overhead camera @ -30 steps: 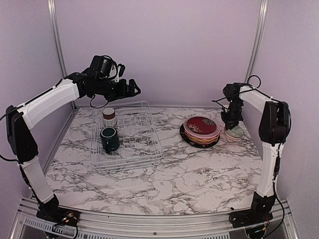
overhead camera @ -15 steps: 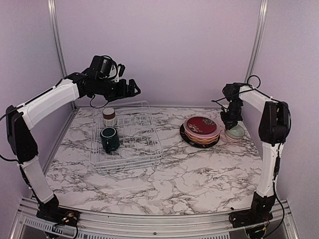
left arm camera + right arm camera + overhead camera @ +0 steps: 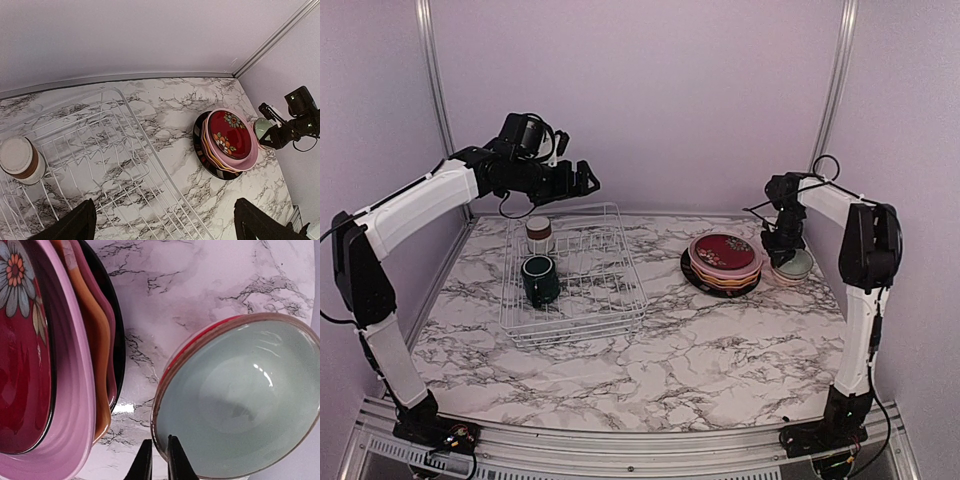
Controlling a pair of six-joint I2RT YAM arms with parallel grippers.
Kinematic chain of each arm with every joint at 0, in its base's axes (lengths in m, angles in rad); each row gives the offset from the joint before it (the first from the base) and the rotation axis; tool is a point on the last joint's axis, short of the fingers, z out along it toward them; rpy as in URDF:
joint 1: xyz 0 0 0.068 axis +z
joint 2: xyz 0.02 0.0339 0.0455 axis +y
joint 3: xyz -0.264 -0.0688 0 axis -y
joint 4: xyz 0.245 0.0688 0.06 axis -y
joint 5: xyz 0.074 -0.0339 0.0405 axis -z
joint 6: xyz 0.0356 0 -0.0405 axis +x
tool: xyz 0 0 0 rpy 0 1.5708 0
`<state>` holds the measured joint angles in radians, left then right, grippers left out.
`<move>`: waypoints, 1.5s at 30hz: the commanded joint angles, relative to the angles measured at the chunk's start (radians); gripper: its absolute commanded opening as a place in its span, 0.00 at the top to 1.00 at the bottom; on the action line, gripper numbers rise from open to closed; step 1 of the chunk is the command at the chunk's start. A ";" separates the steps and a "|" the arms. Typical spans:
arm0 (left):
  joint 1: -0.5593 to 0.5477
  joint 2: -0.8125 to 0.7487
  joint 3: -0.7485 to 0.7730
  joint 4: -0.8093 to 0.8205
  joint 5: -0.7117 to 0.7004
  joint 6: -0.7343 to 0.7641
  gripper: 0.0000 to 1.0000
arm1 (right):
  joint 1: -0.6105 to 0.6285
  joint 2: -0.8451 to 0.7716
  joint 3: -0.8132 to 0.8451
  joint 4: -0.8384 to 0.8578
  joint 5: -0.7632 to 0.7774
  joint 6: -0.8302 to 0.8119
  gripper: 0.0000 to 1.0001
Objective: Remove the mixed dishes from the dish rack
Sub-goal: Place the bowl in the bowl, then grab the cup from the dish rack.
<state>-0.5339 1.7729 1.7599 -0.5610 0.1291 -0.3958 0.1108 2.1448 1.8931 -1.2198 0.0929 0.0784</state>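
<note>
While the right gripper (image 3: 159, 442) straddles the rim of the pale green bowl (image 3: 240, 400) with fingers nearly together, a true pinch cannot be told. The bowl sits at 3 o'clock of the plate stack (image 3: 724, 262). The left gripper (image 3: 165, 210), spread wide, hangs over the dish rack (image 3: 100, 150), where the white-and-brown cup (image 3: 17, 160) stands at 12 o'clock of the dark green mug (image 3: 540, 280).

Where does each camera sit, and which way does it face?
Top external: high behind the bases, facing the back wall; both arms show.
Left wrist: above the dish rack, looking down-right; open left gripper at bottom.
Right wrist: straight down on pale green bowl; right gripper pinching its rim.
Shared: plate stack, in all three.
</note>
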 commanded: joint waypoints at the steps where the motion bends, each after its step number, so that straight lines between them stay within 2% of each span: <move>1: 0.010 -0.025 -0.013 -0.033 -0.025 0.014 0.01 | 0.008 -0.038 0.051 0.001 -0.015 0.002 0.84; 4: 0.011 -0.028 -0.021 -0.045 -0.046 0.014 0.01 | 0.008 -0.048 0.113 -0.007 -0.037 0.005 0.68; 7: 0.015 -0.040 -0.044 -0.055 -0.067 0.012 0.01 | 0.008 -0.059 0.175 -0.008 -0.062 0.008 0.47; 11: 0.021 -0.061 -0.078 -0.068 -0.106 0.015 0.01 | 0.008 -0.074 0.224 0.004 -0.081 0.009 0.27; 12: 0.021 -0.064 -0.082 -0.075 -0.117 0.016 0.01 | 0.009 -0.078 0.234 0.005 -0.110 0.010 0.25; 17: 0.023 -0.076 -0.095 -0.105 -0.183 0.003 0.01 | 0.009 -0.133 0.256 0.070 -0.122 0.012 0.19; 21: 0.023 -0.100 -0.107 -0.090 -0.245 -0.025 0.01 | 0.008 -0.239 0.193 0.207 -0.130 0.009 0.14; 25: 0.024 -0.179 -0.200 0.026 -0.299 -0.049 0.01 | 0.008 -0.388 0.049 0.428 -0.124 0.003 0.09; 27: 0.027 -0.250 -0.296 0.135 -0.306 -0.054 0.01 | 0.009 -0.473 -0.047 0.557 -0.142 -0.004 0.02; 30: 0.033 -0.313 -0.363 0.188 -0.314 -0.057 0.01 | 0.008 -0.592 -0.212 0.742 -0.172 0.000 0.02; 32: 0.037 -0.320 -0.352 0.144 -0.299 -0.024 0.01 | 0.006 -0.655 -0.326 0.841 -0.157 0.034 0.02; 35: 0.039 -0.273 -0.292 0.019 -0.321 0.027 0.01 | -0.002 -0.711 -0.399 0.909 -0.209 0.054 0.02; 39: 0.038 -0.181 -0.194 -0.180 -0.351 0.045 0.01 | -0.016 -0.665 -0.356 0.829 -0.311 0.055 0.02; 45: 0.039 -0.121 -0.171 -0.273 -0.345 0.043 0.01 | -0.025 -0.623 -0.339 0.767 -0.472 0.051 0.02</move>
<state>-0.5011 1.6047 1.5570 -0.6834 -0.1963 -0.3737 0.0921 1.5036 1.5272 -0.4187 -0.2447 0.1211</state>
